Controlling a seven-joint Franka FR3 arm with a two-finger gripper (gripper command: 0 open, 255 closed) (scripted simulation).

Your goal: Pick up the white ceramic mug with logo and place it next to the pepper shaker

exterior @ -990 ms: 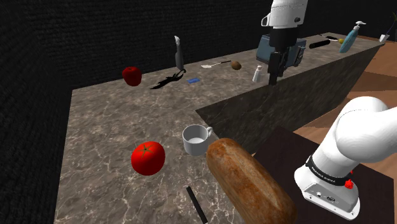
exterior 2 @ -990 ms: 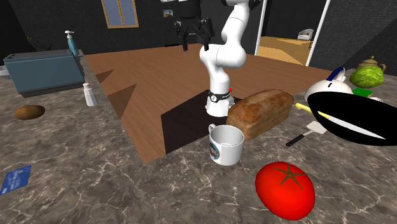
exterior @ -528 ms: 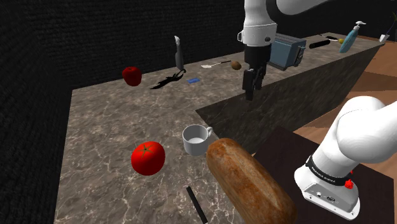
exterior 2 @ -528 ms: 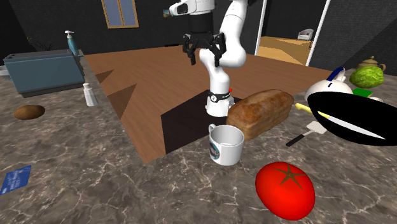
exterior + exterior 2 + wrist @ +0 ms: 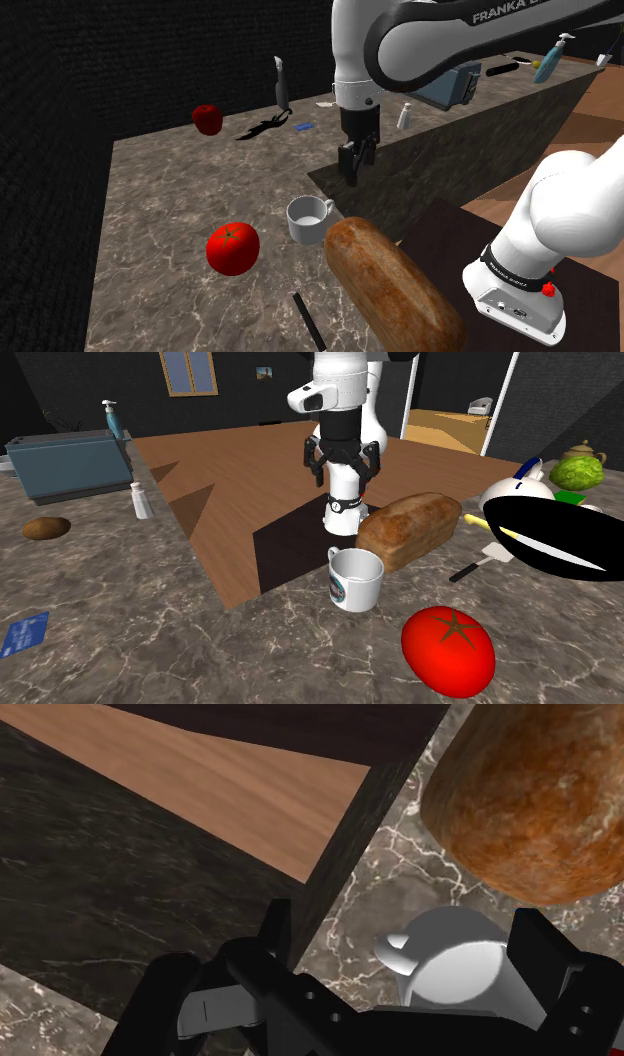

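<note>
At centre of the shoulder view, jaws hang released, empty, over the mug [image 5: 309, 218], which sits on the surface [image 5: 170, 200] close to the loaf [image 5: 390, 285]; shaker [image 5: 404, 116] well apart, upper right.

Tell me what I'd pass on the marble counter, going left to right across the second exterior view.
blue card → shaker → mug → tomato. I left out the toaster, brown lump, bread and pan, since they overlap these sideways.
</note>
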